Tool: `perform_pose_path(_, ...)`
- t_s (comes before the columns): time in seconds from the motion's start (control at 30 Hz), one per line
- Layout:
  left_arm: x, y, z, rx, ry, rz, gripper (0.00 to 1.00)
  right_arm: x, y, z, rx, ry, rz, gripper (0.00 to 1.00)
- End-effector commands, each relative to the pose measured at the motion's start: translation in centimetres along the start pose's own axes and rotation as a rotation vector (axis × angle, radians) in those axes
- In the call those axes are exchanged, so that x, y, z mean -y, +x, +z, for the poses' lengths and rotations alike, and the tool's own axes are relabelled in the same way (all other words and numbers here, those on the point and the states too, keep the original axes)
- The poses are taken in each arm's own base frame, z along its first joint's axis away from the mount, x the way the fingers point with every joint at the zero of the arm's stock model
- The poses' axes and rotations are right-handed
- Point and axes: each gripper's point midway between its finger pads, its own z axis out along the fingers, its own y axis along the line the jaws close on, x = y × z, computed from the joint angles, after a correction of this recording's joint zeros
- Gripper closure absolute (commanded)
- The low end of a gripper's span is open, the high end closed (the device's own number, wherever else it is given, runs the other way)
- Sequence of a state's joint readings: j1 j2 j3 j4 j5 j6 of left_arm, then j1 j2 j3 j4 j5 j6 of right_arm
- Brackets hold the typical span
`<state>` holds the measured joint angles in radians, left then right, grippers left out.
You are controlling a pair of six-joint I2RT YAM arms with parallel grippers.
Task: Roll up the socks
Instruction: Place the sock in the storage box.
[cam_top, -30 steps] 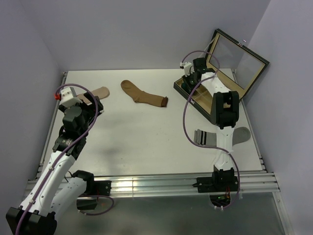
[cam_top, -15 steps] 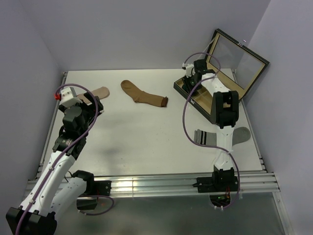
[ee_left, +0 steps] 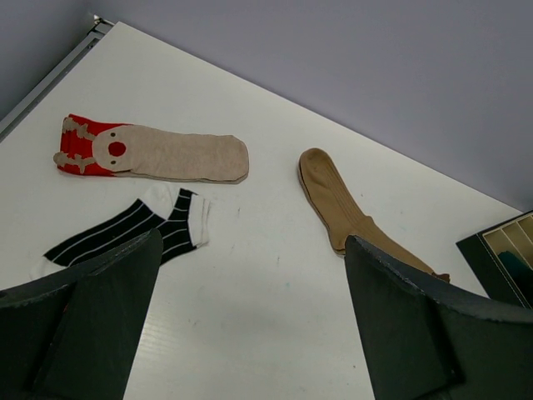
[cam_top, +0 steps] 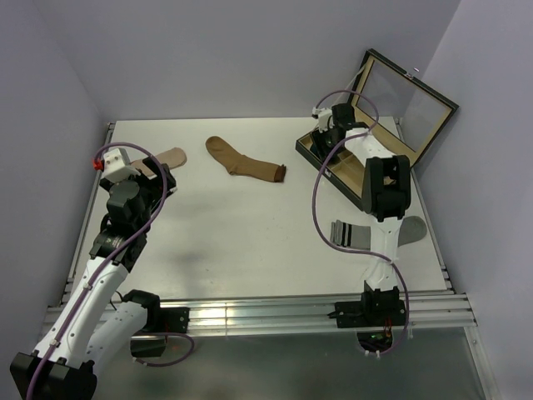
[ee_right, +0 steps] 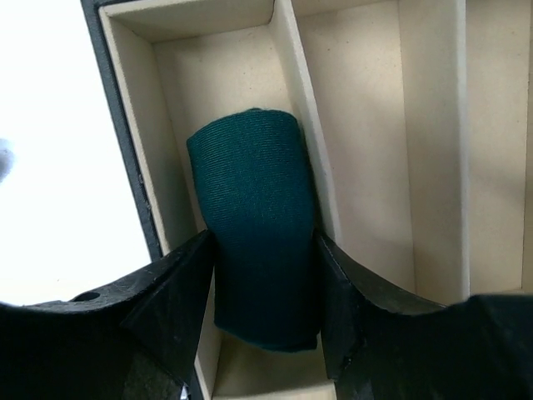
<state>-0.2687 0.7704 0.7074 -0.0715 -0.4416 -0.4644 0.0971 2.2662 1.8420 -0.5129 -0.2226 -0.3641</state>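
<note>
Currently a rolled teal sock (ee_right: 250, 183) sits directly between the fingers of the right gripper (ee_right: 264, 242), tucked into the outermost compartment of an open box (ee_right: 117, 125). The fingers flank the roll on both sides, right against the fabric. Whether they pinch it or have let go cannot be told from the wrist view. The roll lies lengthwise in its slot, and the compartments to the gripper's right look bare.

The step in hand appears to be setting a finished roll into the box. One sock seems done and four lie flat.

The left gripper (ee_left: 254, 242) hovers above the table (cam_top: 233, 242) with its fingers spread wide and nothing between them. Ahead of it and to its left lies a beige sock (ee_left: 158, 154) with a red reindeer cuff. Just below that, nearer the gripper, lies a black striped sock (ee_left: 125, 233). Ahead and to its right lies a brown sock (ee_left: 341, 208). A grey sock (cam_top: 354, 233) with a striped cuff lies well behind the right gripper, beside that arm's base.

The next move likely calls for the right gripper to lift straight up without dragging the roll, then reach for a flat sock.
</note>
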Motion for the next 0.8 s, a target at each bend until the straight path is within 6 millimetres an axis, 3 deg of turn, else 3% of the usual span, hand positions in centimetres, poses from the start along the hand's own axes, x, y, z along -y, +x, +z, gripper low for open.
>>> perform_pose_path(0.0, 0.5, -1.5, 0.0, 0.041, 0.018, -0.007, 0.04, -1.3, -1.1, -3.0, 0.028, -0.034, 0.003, 0.41)
perform_pose_path(0.27, 0.6, -1.5, 0.0, 0.042, 0.02, -0.009, 0.03, -1.4, -1.8, -4.1, 0.06, -0.024, 0.019, 0.41)
perform_pose_path(0.43, 0.6, -1.5, 0.0, 0.042, 0.02, -0.007, 0.04, -1.7, -1.9, -4.1, 0.074, -0.052, 0.041, 0.55)
perform_pose_path(0.53, 0.6, -1.6, 0.0, 0.043, 0.021, -0.007, 0.04, -2.2, -1.5, -3.4, 0.062, -0.084, 0.055, 0.62)
perform_pose_path(0.77, 0.6, -1.6, -0.1, 0.046, 0.022, -0.009, 0.04, -2.1, 1.7, -1.1, -0.049, -0.082, 0.087, 0.64)
